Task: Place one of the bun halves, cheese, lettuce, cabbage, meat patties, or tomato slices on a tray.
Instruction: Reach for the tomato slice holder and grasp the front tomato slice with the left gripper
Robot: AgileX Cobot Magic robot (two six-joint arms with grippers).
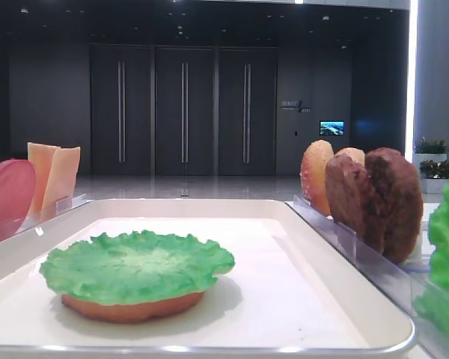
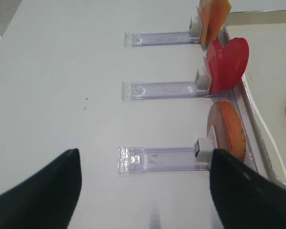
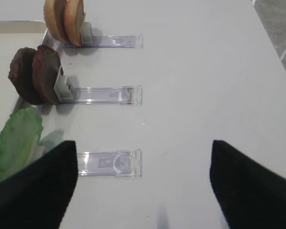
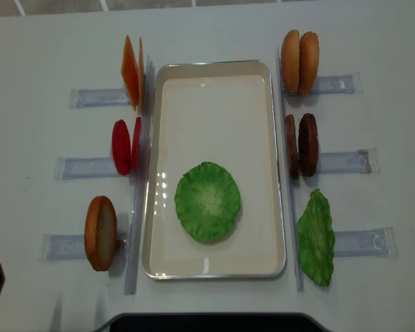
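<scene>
Lettuce (image 1: 137, 266) lies over a bun half (image 1: 132, 306) at the near end of the tray (image 1: 299, 247), so we judge a patty or tomato goes on next. In the right wrist view the right claw (image 3: 143, 183) spreads wide over bare tabletop; patties (image 3: 35, 75) stand by the tray's edge. In the left wrist view the left claw (image 2: 145, 188) gapes wide; tomato slices (image 2: 227, 64) stand upright, so we should pinch across the faces. The overhead view shows the tray mid-table.
</scene>
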